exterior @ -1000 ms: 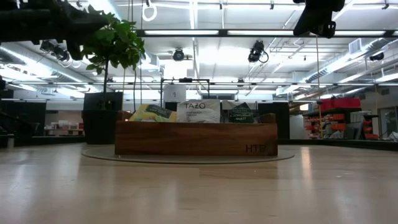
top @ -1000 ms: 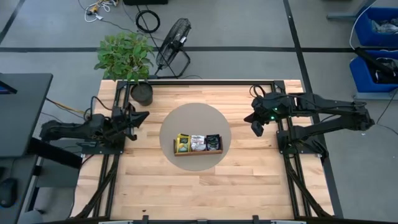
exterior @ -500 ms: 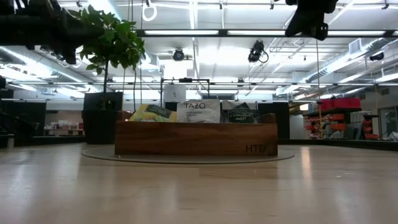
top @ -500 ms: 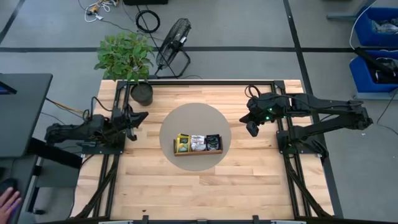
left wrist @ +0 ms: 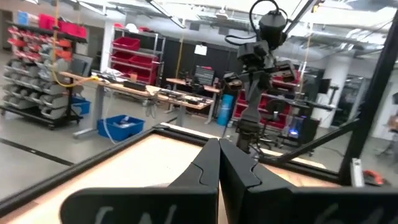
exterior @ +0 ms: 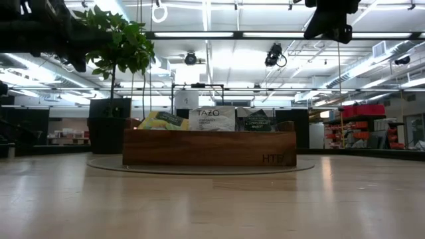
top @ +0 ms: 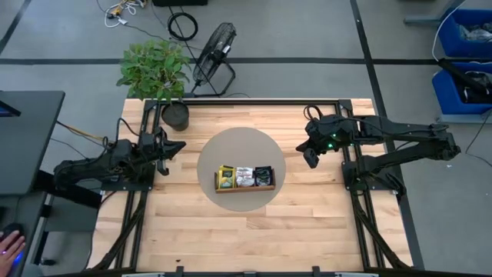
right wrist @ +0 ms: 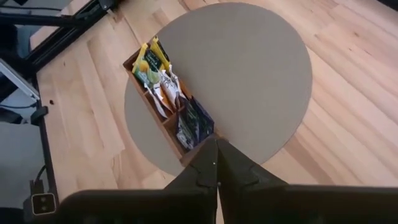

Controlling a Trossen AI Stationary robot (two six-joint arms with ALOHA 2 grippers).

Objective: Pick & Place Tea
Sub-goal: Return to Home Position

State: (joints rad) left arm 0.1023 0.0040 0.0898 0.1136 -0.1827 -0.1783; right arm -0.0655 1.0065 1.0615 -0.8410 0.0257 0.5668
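The tea packets stand on edge in a brown wooden three-compartment tray: yellow-green ones on the left, white in the middle, dark on the right. The tray rests on a round grey mat at the table's middle. The packets also show in the right wrist view. My left gripper is shut and empty at the table's left side, pointing roughly level toward the right. My right gripper is shut and empty, raised to the right of the mat and slanting down toward the tray.
A potted plant stands at the far left corner of the table. A fan sits on the floor beyond the far edge. Black frame rails run along both sides. Bare wood lies near the front. A person's hand shows at the lower left.
My left arm has swung a little about its base, so that its shut gripper now points slightly more toward the far edge. The tray and the packets have stayed where they were.
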